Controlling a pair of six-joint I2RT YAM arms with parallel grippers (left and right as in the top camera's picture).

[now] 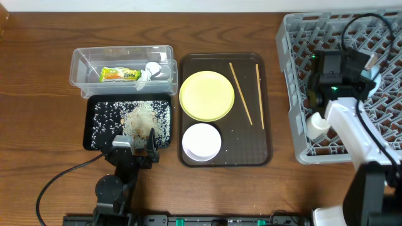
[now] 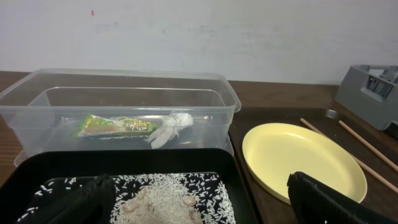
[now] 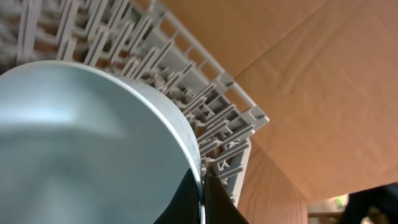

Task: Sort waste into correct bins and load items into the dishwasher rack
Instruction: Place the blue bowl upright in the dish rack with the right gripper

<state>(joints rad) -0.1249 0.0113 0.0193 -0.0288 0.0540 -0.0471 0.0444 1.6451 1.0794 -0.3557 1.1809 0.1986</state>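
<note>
My right gripper (image 3: pixel 203 202) is shut on the rim of the light blue bowl (image 3: pixel 87 143), held on edge over the grey dishwasher rack (image 1: pixel 295 75); the rack's pegs (image 3: pixel 205 118) show behind the bowl. My left gripper (image 2: pixel 199 208) is open and empty, high over the front edge of the black tray (image 1: pixel 94 139) that holds the rice grains (image 1: pixel 141 119). The clear tub (image 1: pixel 81 63) holds the snack wrapper (image 1: pixel 119 75) and the white scrap (image 1: pixel 146 74). The yellow plate (image 1: pixel 206 95), the white bowl (image 1: pixel 201 142) and two chopsticks (image 1: pixel 240 93) lie on the brown serving tray (image 1: pixel 267 132).
The rack fills the table's right side, with my right arm (image 1: pixel 352 125) across its front wall. The tub and black tray stand one behind the other at the left. A black cable (image 1: pixel 56 182) runs along the front left.
</note>
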